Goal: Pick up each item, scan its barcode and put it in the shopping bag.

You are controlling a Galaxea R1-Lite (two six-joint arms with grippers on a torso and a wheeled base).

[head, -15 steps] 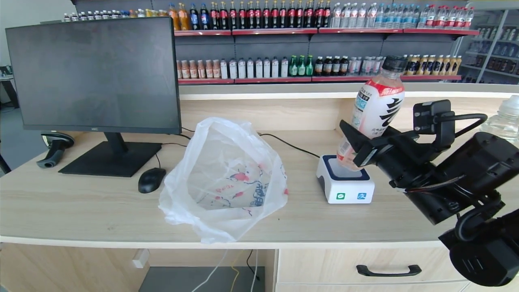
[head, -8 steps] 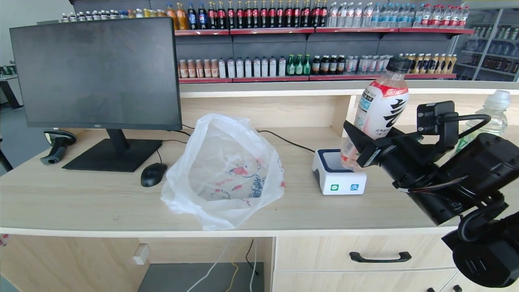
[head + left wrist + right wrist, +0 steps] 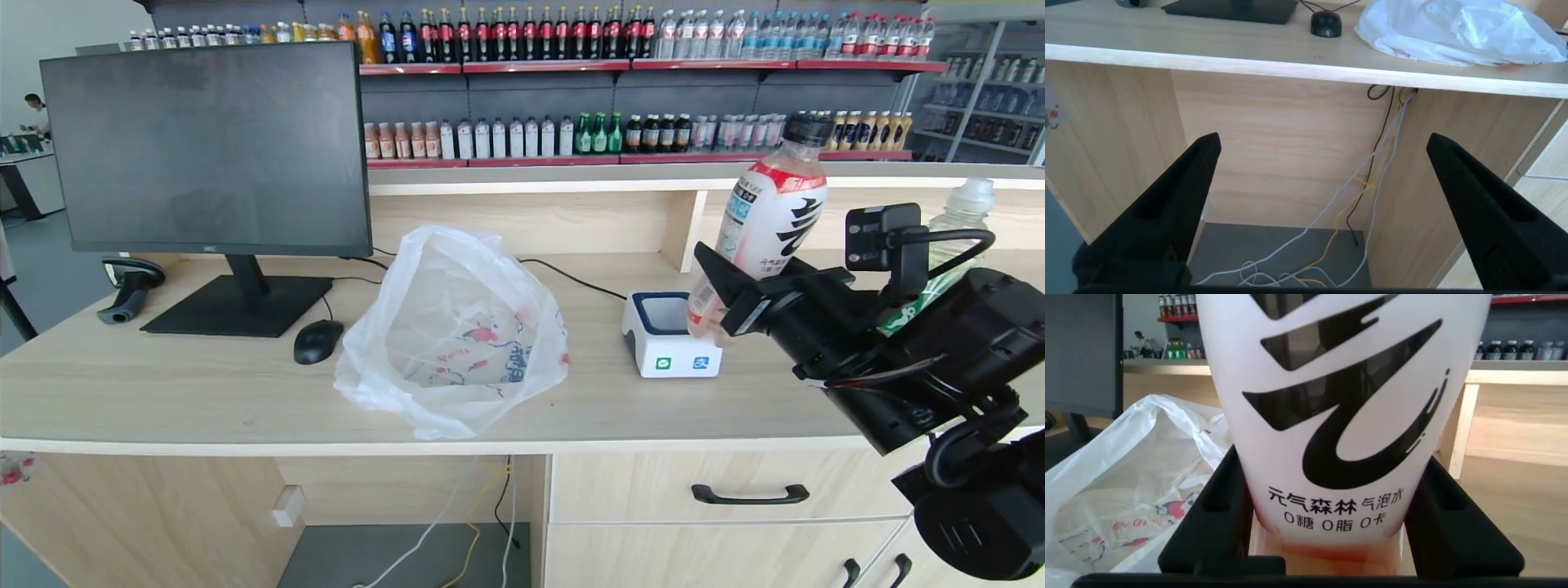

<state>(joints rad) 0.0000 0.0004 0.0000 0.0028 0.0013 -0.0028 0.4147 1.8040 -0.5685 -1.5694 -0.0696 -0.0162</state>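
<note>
While right jaws grip bottle [image 3: 767, 214], left jaws gape | wooden counter [image 3: 163, 392] | drink shelves [image 3: 531, 114] behind

The shopping bag [image 3: 453, 335] sits on the counter [image 3: 204, 400]. The mouse [image 3: 317, 340] lies just left of the bag, the monitor [image 3: 212, 147] stands behind and left of it, and the handheld scanner [image 3: 129, 287] lies farther left. Right of the bag sits the scanner box [image 3: 673, 355]. The right gripper [image 3: 722, 294] holds the bottle [image 3: 767, 220] over the box's right side. A second bottle [image 3: 957, 224] stands farther right.
</note>
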